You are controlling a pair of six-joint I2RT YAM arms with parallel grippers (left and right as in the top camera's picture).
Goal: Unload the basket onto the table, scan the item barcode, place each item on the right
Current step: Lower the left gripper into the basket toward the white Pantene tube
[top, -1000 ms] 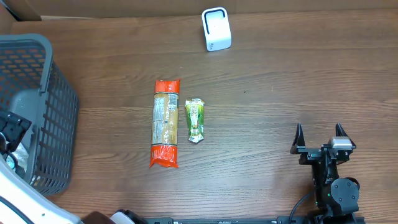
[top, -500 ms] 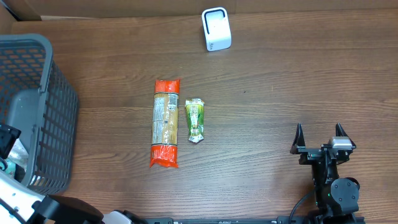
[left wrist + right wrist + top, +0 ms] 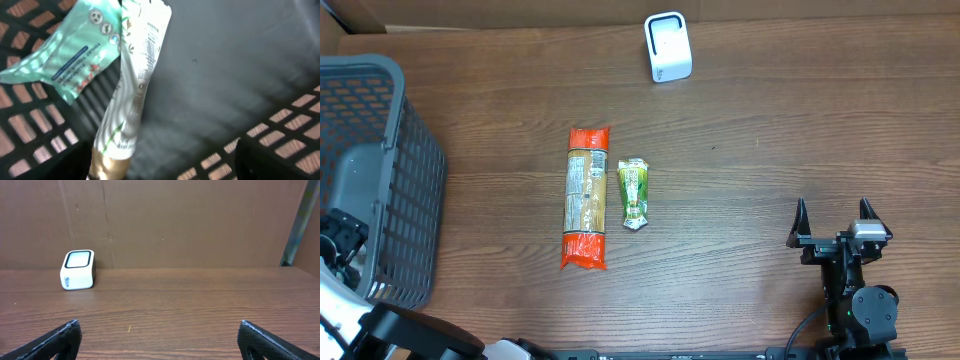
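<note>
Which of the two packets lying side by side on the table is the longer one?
The orange-ended packet, on the grey basket's side. It runs past both ends of the small green packet next to it.

Basket [image 3: 390, 150] far left; pasta pack [image 3: 587, 198] left of pouch [image 3: 633, 194]; scanner [image 3: 668, 47] behind.
</note>
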